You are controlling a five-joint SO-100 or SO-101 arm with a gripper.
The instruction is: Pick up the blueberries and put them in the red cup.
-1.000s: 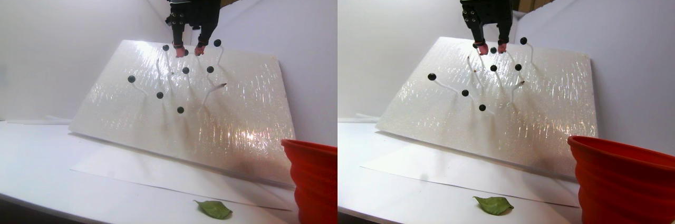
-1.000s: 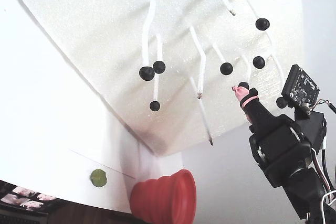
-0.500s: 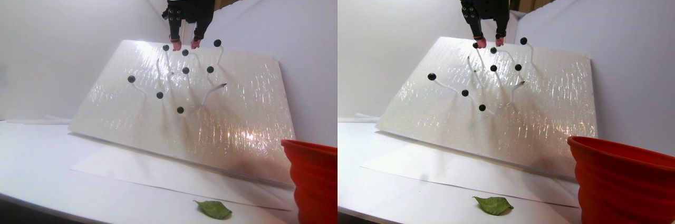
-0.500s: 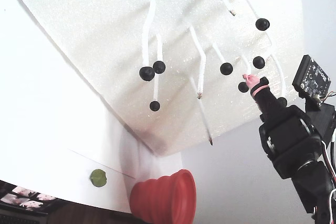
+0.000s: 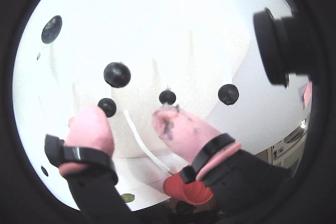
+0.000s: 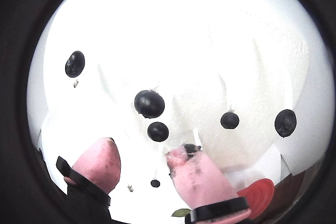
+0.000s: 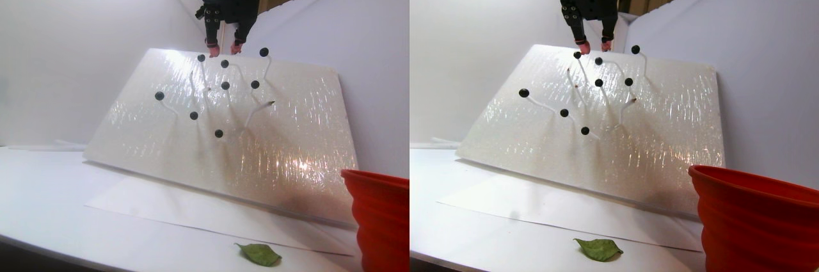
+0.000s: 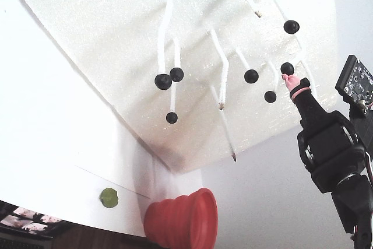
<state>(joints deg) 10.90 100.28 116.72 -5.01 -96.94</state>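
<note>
The gripper [image 7: 222, 48] is being carried higher up the tilted white foam board [image 7: 288, 137] than it was a second ago: in the stereo pair view its pink tips, which were down among the upper berries, are now being held just above the board's top edge, and in the fixed view the arm is being seen further right, its pink fingertip [image 8: 295, 84] just beside one berry. The jaws are being kept apart, with nothing held between them, much as before. The blueberries [image 7: 224, 85] are being left where they were, perched on the ends of thin white stems [image 8: 165, 33] standing out from the board; none is seen to have shifted. The red cup [image 7: 377, 214] is being kept at the lower right of the stereo pair view, well apart from the berries, with a green leaf [image 7: 259, 254] lying on the white table [image 7: 51, 208] near it. Only in the wrist views is the gap between the pink fingertips [image 5: 89, 129] being shown from close by, with berries [image 6: 149, 103] hanging beyond the tips; dark smudges are being shown on one pink pad [image 6: 197, 174] there. Only in the fixed view is the cup's [image 8: 180, 218] ribbed outside being shown whole.
</note>
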